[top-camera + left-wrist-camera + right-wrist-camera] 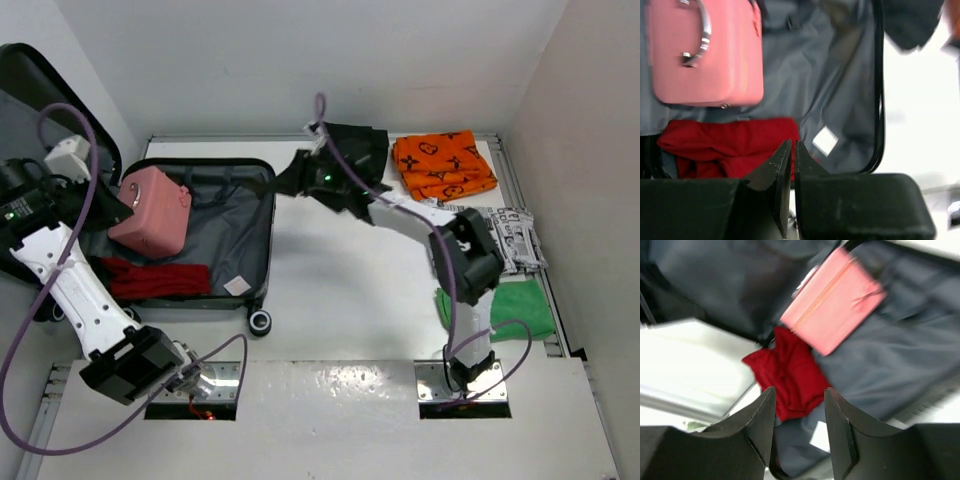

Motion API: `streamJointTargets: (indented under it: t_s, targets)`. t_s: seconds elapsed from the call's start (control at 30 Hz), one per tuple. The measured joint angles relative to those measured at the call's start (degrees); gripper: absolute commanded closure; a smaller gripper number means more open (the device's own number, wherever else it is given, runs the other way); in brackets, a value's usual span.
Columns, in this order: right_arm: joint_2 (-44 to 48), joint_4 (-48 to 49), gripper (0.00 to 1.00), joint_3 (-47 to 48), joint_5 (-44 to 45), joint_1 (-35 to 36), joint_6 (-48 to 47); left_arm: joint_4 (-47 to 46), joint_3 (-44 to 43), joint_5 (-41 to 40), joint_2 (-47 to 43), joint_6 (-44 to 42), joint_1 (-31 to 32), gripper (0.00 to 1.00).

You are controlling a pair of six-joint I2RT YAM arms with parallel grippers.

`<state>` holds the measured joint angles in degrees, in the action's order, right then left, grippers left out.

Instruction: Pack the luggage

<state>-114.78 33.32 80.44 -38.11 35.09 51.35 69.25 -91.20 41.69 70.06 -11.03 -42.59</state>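
Observation:
The luggage (268, 215) lies open at the left of the table, dark grey lining up and its lid (40, 80) raised at the far left. Inside it are a pink handled box (150, 210) and a red cloth (150, 277). My left gripper (112, 205) is shut and empty over the suitcase's left side. Its wrist view shows the box (705, 55), the red cloth (725, 142) and the closed gripper (791, 145). My right gripper (293, 178) is open and empty above the suitcase's far right corner. Its wrist view (799, 395) looks down on the box (832, 300) and red cloth (787, 372).
A black garment (362, 145) lies behind the right arm. An orange patterned cloth (445, 165), a newspaper-print item (515, 240) and a green cloth (520, 305) lie along the right side. A white tag (825, 140) sits on the lining. Walls enclose the table.

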Motion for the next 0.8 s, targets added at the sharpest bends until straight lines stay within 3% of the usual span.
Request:
streamJointTargets:
  t_s: [0.17,0.33,0.53,0.8]
  targets:
    - [5.35,-8.63,0.56,-1.05,-2.27,-5.86,-3.39,2.99,1.51,-8.92,-0.13,-5.64,10.82,0.85]
    - [6.80,-18.93,0.53,-3.08,-4.70,-8.39,-9.44,3.96,9.73,-17.35,-0.44,-10.73,19.19,0.84]
    - [7.89,-31.12,0.52,-3.19,-5.64,-12.90,-16.44,5.33,20.63,-25.40,1.18,-15.65,21.51,0.84]
    - [10.99,-38.53,0.51,-3.19,-5.09,-17.62,-21.00,-0.74,28.44,-37.66,5.16,-22.18,19.91,0.84]
